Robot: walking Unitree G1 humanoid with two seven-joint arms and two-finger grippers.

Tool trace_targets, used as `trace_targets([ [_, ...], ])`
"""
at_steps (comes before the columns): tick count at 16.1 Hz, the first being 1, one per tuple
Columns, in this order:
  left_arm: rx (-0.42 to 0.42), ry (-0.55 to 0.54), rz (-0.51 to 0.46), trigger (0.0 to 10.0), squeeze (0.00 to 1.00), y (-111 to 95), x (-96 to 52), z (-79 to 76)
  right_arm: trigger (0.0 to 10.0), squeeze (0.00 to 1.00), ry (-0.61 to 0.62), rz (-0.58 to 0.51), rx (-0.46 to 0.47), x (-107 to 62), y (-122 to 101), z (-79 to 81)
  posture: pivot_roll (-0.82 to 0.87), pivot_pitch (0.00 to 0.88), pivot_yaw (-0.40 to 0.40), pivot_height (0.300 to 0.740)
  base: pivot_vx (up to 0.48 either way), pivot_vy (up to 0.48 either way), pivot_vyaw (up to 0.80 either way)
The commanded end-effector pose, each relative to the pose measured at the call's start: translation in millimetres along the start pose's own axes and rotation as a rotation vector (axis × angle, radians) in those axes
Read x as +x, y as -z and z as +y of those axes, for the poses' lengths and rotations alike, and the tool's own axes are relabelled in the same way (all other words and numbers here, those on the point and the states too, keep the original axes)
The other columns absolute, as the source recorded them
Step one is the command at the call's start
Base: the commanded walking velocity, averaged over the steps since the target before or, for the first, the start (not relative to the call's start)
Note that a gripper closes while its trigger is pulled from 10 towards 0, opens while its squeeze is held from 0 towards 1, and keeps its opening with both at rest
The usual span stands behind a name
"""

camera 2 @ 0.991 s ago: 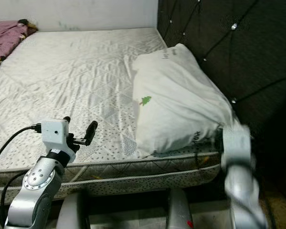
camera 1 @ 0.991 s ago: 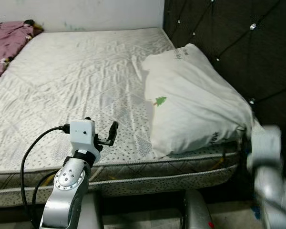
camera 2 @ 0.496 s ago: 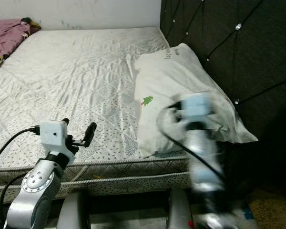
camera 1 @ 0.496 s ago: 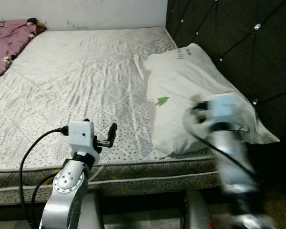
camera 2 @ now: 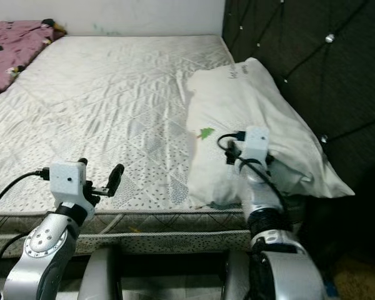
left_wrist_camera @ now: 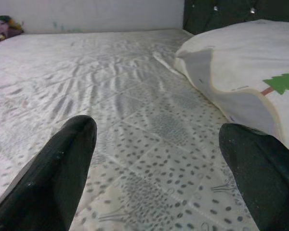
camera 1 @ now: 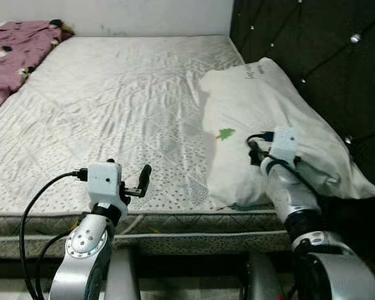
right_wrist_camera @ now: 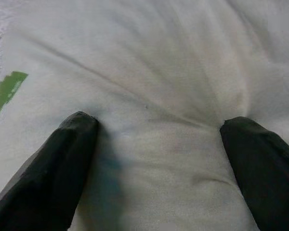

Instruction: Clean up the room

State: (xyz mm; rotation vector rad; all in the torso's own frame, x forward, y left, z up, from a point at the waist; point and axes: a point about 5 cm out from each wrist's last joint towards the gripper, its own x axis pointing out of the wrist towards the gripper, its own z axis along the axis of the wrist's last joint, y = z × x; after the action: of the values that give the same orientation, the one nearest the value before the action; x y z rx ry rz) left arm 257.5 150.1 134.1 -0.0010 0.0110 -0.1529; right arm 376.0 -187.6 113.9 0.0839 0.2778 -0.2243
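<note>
Your right gripper (right_wrist_camera: 159, 144) presses spread fingers into the white pillow (camera 1: 269, 119) at right of frame, gripping nothing yet. Left gripper (left_wrist_camera: 159, 159) hovers wide apart, empty, over the mattress (camera 1: 112, 94) at lower left. A pink blanket (camera 1: 12, 56) is cut off upper left.

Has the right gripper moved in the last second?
Yes. The right gripper came in from beyond the pillow's near corner, by the headboard, onto the pillow's top, fingers spread.
</note>
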Motion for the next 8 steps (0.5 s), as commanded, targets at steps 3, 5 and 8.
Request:
trace_targets([
  [3, 0.017, -0.008, 0.008, 10.0, 0.00, -1.0, -2.6, 1.1, 10.0, 0.02, 0.110, 0.187, 0.062, -6.0, 45.5, -30.0, 0.06, 0.039, -0.013, 0.521, 0.000, 0.000, 0.00],
  [5, 0.018, -0.013, -0.011, 10.0, 0.00, -5.3, -0.3, 0.8, 10.0, 0.00, -0.024, -0.076, 0.058, -4.4, 7.3, -7.9, 0.05, 0.035, -0.003, 0.521, 0.000, 0.000, 0.00],
  [8, 0.006, -0.044, -0.048, 10.0, 0.00, -10.8, 2.2, 4.7, 10.0, 0.00, -0.155, -0.330, -0.034, -24.5, -25.0, 17.2, 0.04, 0.017, -0.005, 0.521, 0.000, 0.000, 0.00],
])
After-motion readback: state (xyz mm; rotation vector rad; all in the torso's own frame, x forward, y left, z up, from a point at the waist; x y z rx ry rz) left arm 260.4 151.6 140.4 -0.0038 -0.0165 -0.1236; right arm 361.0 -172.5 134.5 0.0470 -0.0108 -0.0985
